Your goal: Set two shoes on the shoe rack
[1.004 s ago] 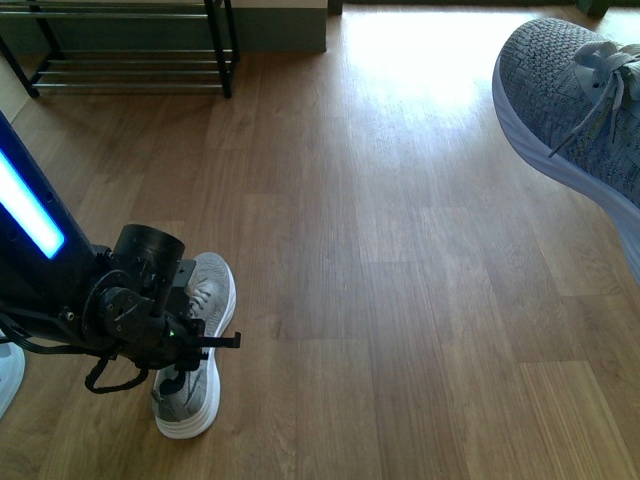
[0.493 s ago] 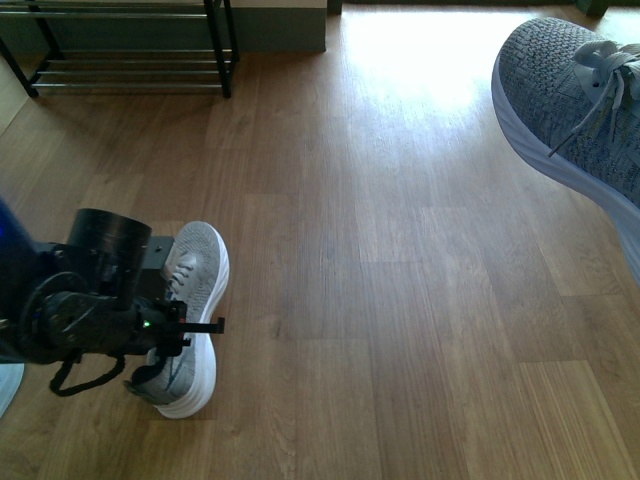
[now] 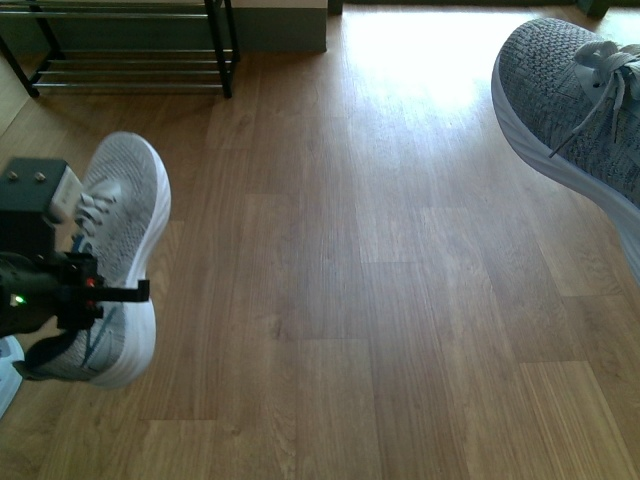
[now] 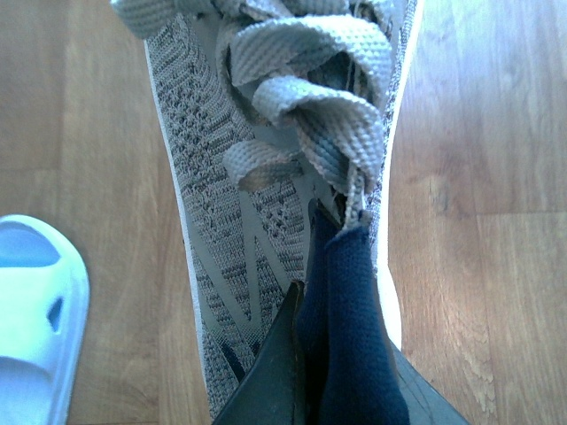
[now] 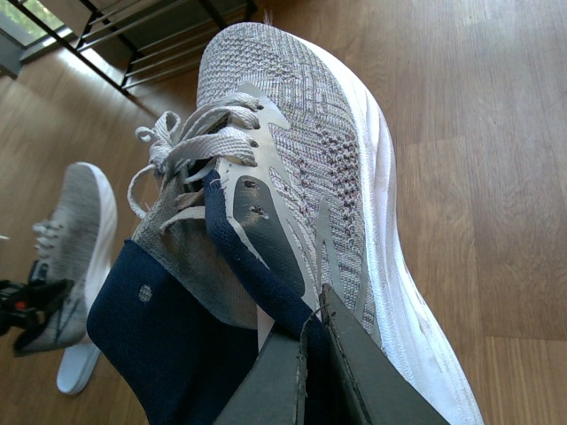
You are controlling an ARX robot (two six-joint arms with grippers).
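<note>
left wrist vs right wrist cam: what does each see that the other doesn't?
Left wrist only: nothing. Right wrist only: the shoe rack and the second grey sneaker, clamped by the right gripper. Both: a pale blue slide sandal, the first grey sneaker, held at its navy lining by the left gripper, and the wood floor.
</note>
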